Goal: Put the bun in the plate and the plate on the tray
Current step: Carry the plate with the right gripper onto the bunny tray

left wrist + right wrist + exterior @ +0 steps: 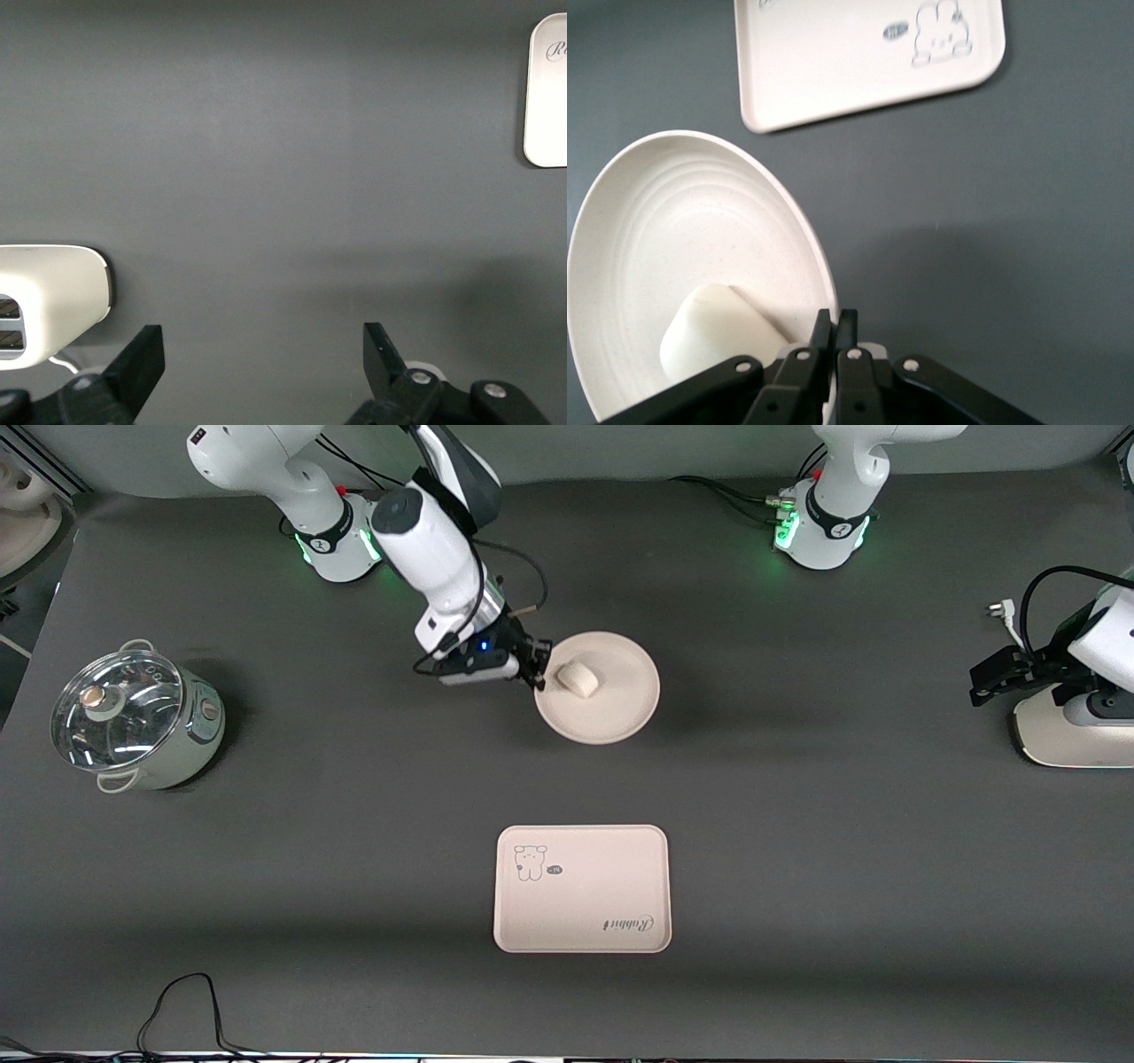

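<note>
Nearest to the front camera lies the tray (582, 888), flat on the dark counter (797, 824), its little bear drawing and script lettering facing up. Farther from the camera sits the plate (611, 708), round and cream-beige, well apart from the tray. The bun (578, 678) rests inside the plate, close to the rim on the side toward the right arm's base.

The right hand (538, 669) is down at that same rim, and its fingers (833, 341) are pinched tight on the plate's edge, just beside the bun; in the right wrist view the plate looks tilted up along the gripped side.

The left hand (988, 682) waits near the left arm's end of the counter, fingers (142, 359) spread wide with nothing between them, over a white appliance (1072, 735).

At the right arm's end of the counter stands a small pot (133, 722) with a glass lid.
</note>
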Robot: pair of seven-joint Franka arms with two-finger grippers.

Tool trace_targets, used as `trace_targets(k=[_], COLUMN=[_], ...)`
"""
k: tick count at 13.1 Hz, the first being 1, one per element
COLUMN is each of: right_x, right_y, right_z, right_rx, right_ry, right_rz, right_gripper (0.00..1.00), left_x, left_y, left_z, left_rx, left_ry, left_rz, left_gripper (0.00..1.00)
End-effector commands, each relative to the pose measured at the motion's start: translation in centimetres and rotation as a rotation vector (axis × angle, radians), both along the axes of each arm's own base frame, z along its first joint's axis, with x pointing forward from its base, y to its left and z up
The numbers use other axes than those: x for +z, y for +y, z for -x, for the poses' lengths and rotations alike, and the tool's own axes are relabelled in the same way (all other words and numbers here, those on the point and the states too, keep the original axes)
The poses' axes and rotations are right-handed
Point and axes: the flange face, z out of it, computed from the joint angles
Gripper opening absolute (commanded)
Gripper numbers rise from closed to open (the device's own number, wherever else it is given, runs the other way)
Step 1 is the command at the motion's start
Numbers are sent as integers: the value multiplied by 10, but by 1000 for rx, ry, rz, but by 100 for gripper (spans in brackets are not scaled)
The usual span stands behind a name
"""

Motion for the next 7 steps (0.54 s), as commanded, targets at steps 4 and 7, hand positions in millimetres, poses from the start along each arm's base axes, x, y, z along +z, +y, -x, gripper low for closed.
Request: trace_targets(k=[4, 7], right_x=[-1, -6], right_y=[10, 12], right_z=[-152, -208], right_rx=[-23, -45], right_ry=[28, 25], right_rz=[-13, -30], right_gripper=[0, 0], left_x=[1, 3], left_y=[1, 0], left_z=[1, 2], left_rx=[-12, -12], left_ry=[-12, -12], left_rz=[-9, -9], left_gripper=[100, 100])
